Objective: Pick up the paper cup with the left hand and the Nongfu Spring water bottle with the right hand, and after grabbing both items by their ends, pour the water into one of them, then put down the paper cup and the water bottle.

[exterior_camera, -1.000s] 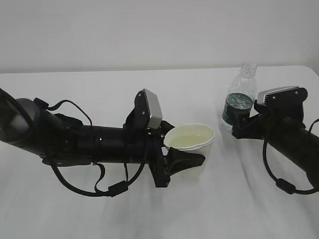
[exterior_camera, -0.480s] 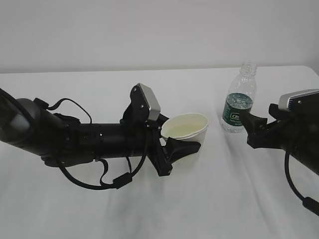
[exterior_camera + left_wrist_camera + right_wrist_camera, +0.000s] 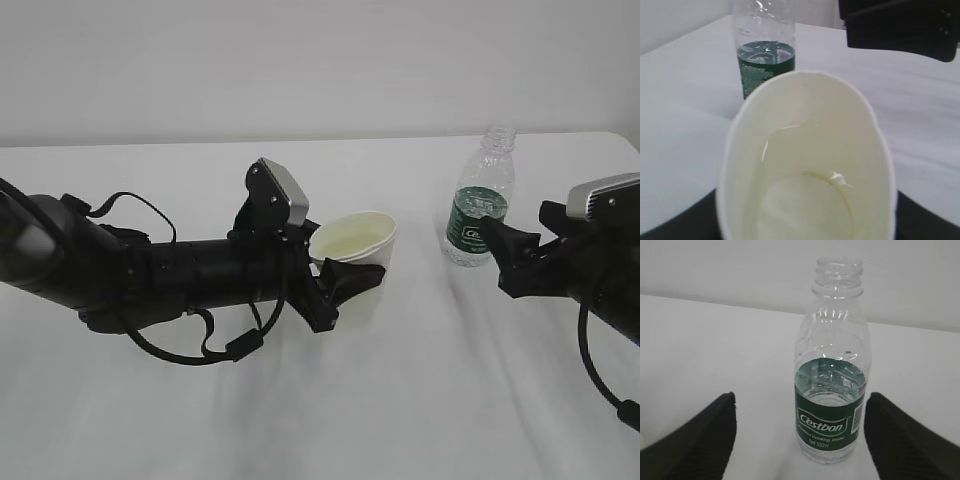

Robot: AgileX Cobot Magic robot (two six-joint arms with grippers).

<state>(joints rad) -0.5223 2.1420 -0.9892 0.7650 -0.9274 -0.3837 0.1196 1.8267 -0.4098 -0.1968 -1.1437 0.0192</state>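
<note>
On the dark green label [image 3: 830,422] of the water bottle [image 3: 832,365], "Cestbon" is printed in white; below it, at 6 o'clock, "Net 350ml" is read.

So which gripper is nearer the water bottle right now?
Right. The right gripper sits open just beside the water bottle, not touching; the left gripper holds the paper cup farther away.

Exterior view: camera stands off the table's [image 3: 420,420] near edge, raised, looking down at a slant toward the far edge and wall, taking in both arms. Left wrist view: very close behind the paper cup [image 3: 807,165], looking into its mouth and past it across the table to the Cestbon water bottle [image 3: 765,55]. Right wrist view: low, near, facing the same bottle between its fingers [image 3: 695,440]. All three views share the bottle.
</note>
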